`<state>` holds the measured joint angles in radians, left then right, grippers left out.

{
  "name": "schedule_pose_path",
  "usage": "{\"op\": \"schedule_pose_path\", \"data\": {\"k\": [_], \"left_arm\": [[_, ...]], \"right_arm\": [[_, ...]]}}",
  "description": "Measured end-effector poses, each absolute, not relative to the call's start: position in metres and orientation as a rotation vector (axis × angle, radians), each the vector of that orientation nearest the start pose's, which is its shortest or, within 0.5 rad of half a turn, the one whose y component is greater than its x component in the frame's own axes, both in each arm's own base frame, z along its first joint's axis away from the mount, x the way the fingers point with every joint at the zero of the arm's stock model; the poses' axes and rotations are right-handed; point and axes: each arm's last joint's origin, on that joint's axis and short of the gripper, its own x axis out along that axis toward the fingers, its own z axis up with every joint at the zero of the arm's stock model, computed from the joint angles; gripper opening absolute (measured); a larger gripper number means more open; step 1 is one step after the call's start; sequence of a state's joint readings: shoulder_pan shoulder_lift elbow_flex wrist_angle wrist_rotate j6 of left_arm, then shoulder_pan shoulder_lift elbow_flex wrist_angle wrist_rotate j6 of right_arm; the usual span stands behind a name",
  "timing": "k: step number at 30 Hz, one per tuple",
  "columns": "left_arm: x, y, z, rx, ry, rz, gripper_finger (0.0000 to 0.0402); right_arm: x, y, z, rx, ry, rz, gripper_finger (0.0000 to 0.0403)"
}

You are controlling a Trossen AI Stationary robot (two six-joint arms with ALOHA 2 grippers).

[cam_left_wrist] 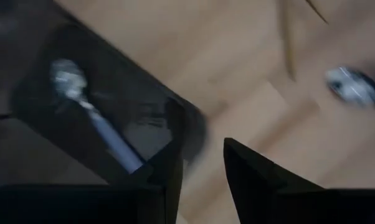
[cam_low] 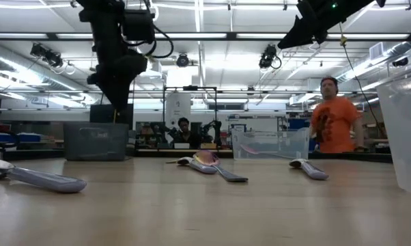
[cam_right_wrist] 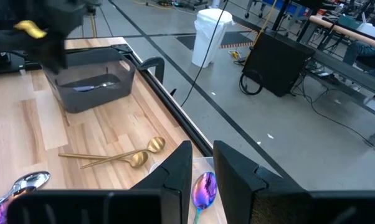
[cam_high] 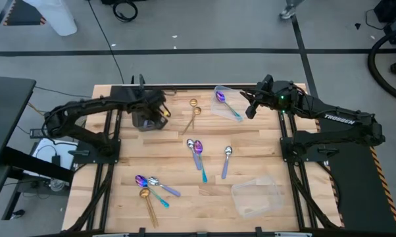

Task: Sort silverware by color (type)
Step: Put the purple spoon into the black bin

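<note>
Silver spoon [cam_left_wrist: 91, 112] lies flat in the tray [cam_left_wrist: 144, 115], bowl away from the left gripper [cam_left_wrist: 200, 171]

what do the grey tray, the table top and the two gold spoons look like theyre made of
Grey tray: looks like matte moulded plastic, dull with rounded corners.
Table top: pale wood planks, with visible grain and seams between boards.
Gold spoons: probably metal with a polished gold finish, their bowls shine brightly; coated plastic can't be ruled out.

One marking is showing legibly: the word "TROSSEN" is appearing in white capitals along the right arm [cam_high: 343, 118] in the high view. Nothing else is reading clearly.
</note>
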<state>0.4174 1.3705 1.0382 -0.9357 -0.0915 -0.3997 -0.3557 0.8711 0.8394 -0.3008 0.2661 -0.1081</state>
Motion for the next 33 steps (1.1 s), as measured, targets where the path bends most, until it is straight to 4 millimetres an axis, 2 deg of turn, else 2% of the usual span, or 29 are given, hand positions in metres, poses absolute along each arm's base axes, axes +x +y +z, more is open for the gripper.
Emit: {"op": "schedule_pose_path", "data": {"k": [7,17,28,33], "left_arm": [[0.239,0.062,0.246,-0.509,1.198,0.562,0.0123],[0.246,0.015,0.246,-0.552,1.2,0.509,0.0123],[0.246,-0.021,0.246,-0.735,1.206,0.526,0.0123],[0.247,-0.034,0.242,-0.787,1.205,0.58,0.0123]], "right_arm": [[0.173,-0.072,0.327,-0.089,0.369,-0.597,0.0077],[0.173,-0.073,0.328,-0.089,0.355,-0.599,0.0077],[0.174,-0.073,0.327,-0.101,0.357,-0.597,0.0077],[0.178,-0.077,0.308,-0.236,0.363,-0.591,0.0077]]}}
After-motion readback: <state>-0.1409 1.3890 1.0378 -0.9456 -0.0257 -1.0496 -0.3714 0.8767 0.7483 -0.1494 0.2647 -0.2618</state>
